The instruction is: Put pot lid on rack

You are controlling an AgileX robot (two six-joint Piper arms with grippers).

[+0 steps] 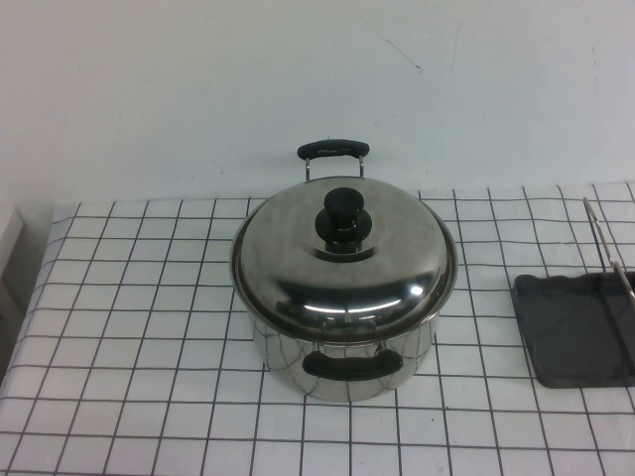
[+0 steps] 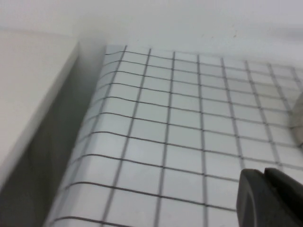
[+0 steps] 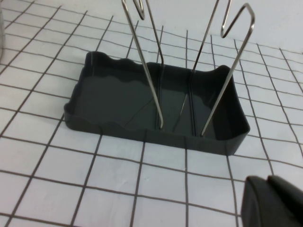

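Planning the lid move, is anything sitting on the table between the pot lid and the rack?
Nothing visible. The pot lid rests on the pot; only bare checked tablecloth separates it from the rack to its right.

The left hand [image 2: 265,196] shows only as two dark grey fingertips [image 2: 251,198] at the lower edge of the picture, pressed together with just a thin seam between them and nothing held. It hangs over the bench [image 2: 180,142], which is covered by a white cloth [image 2: 156,123] printed with a grid of thin dark lines. A pale, flat-topped block [image 2: 28,90] stands beside the bench, with a shadowed gap [image 2: 52,156] running between the two. Beyond the far edge of the cloth rises a plain white wall [image 2: 165,21]. At one edge of the picture a blurred sliver of something shiny and curved [image 2: 298,120] rests on the cloth.
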